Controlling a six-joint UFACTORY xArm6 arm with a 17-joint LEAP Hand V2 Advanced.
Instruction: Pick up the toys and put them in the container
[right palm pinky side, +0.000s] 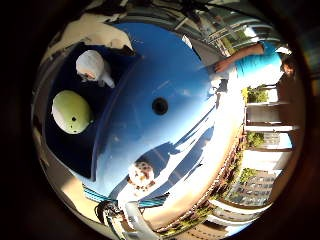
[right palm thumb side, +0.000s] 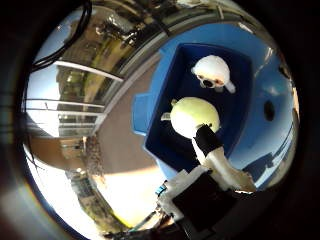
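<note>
Hand (right palm thumb side: 210, 175) hovers, fingers relaxed and empty, over the container (right palm thumb side: 170, 145) holding green toy (right palm thumb side: 192, 116) and white toy (right palm thumb side: 212, 71); spotted toy (right palm pinky side: 141, 175) lies outside.

Dark blue rectangular container (right palm thumb side: 235, 65), white plush toy (right palm thumb side: 212, 71) and yellow-green round plush toy (right palm thumb side: 192, 115) inside, spotted toy (right palm pinky side: 141, 175) on blue table (right palm pinky side: 165, 75) outside

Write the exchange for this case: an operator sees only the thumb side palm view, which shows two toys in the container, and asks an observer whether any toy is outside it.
Operator: Is any toy outside the container?
Observer: Yes, a spotted toy lies on the blue table.
Operator: Where on it?
Observer: Near the table's edge, apart from the container.
</note>
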